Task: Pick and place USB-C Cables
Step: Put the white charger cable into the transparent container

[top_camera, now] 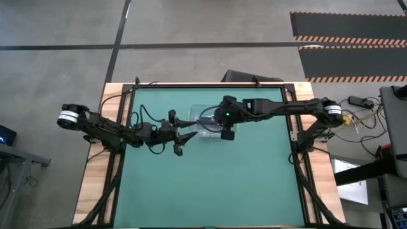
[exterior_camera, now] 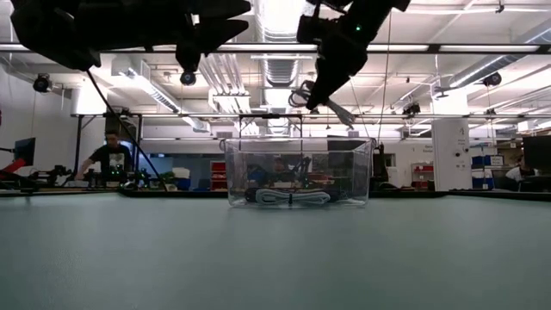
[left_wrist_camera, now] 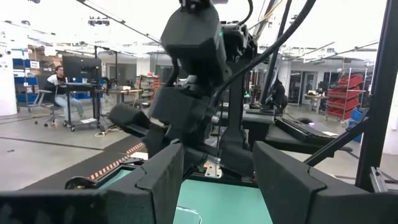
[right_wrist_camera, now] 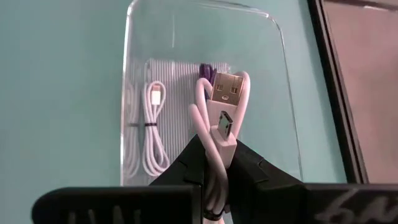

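My right gripper (right_wrist_camera: 216, 149) hangs above a clear plastic container (top_camera: 198, 112) at the table's far middle and is shut on a white USB-C cable bundle (right_wrist_camera: 224, 93). Inside the container (right_wrist_camera: 127, 93) a second white bundle (right_wrist_camera: 154, 124) and a purple bundle (right_wrist_camera: 180, 99) lie flat on its floor; the low view shows the second white bundle there too. No black bundle is in view. My left gripper (top_camera: 179, 147) waits open in the air just left of the container, its fingers (left_wrist_camera: 158, 180) level and pointing at the right arm. My right gripper pinches the white bundle's folded strands (right_wrist_camera: 214, 140) between its two fingers, just below the plugs, coming from above and pointing down. The two plugs (right_wrist_camera: 225, 87) stick out past the fingertips. The bundle is lifted clear, above the container's open top (exterior_camera: 297, 139).
The green mat (top_camera: 210, 184) stretches wide toward the near edge. A dark frame (top_camera: 299, 137) borders the mat on the right, with wooden table edges outside it. Behind the table a person (exterior_camera: 109, 159) sits at a bench in the room.
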`<state>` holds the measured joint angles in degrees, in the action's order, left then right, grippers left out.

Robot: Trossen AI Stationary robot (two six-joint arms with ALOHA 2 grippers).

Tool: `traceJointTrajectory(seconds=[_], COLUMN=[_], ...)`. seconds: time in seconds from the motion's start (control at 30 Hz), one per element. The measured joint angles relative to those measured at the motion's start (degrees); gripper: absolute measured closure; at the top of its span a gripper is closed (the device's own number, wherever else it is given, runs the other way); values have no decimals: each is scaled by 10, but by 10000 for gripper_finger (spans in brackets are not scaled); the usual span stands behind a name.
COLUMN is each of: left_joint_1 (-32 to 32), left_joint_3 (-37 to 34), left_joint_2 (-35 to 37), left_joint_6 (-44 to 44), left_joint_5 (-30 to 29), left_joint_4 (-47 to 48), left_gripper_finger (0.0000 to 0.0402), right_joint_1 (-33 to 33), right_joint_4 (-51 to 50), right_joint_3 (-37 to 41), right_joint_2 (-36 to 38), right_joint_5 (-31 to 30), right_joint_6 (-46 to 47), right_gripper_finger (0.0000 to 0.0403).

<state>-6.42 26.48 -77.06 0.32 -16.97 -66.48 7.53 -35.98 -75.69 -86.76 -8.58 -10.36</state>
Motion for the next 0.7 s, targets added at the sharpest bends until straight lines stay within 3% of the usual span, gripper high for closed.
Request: traceJointTrajectory(seconds=[0.7], left_joint_1=[-1], left_joint_3=[-53], left_joint_2=[77], left_joint_6=[-24], left_joint_5=[0], left_joint_4=[0], left_gripper_finger=[224], right_joint_1=[4], right_joint_4=[-83], right_joint_3=[-102], right_joint_2=[-111], right_joint_5=[1], right_joint_6=[-46], right_gripper_finger=[380])
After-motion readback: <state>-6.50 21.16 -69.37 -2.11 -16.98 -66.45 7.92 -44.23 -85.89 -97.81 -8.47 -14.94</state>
